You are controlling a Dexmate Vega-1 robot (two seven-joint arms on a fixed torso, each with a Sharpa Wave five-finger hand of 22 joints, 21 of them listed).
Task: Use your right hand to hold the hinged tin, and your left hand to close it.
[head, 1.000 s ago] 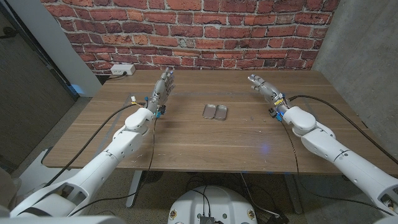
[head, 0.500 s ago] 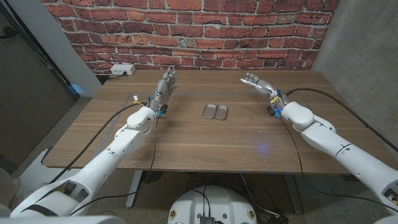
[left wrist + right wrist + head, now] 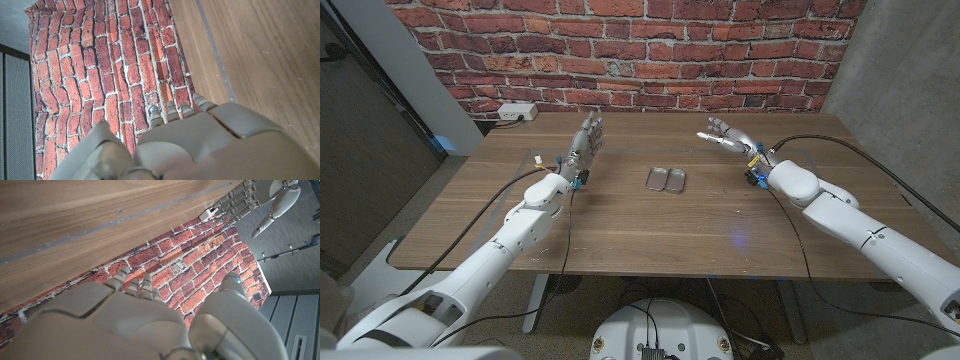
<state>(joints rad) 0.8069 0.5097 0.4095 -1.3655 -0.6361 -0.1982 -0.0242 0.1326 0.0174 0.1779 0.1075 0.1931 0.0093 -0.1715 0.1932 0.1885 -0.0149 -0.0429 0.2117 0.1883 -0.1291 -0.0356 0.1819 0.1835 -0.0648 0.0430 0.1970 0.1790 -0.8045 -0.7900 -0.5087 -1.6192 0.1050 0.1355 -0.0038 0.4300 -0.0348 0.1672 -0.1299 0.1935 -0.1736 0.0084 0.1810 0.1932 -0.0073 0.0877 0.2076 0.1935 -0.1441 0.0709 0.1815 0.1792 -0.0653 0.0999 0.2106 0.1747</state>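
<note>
Hinged tin [image 3: 665, 179] lies open mid-table, its inside too small to discern.

there was one hinged tin [image 3: 666, 179], lying open in two halves on one wooden table [image 3: 620, 225]. two robot hands were up, one left hand [image 3: 584, 143] and one right hand [image 3: 724, 133]. one white power strip [image 3: 517, 113] sat by the wall.
</note>
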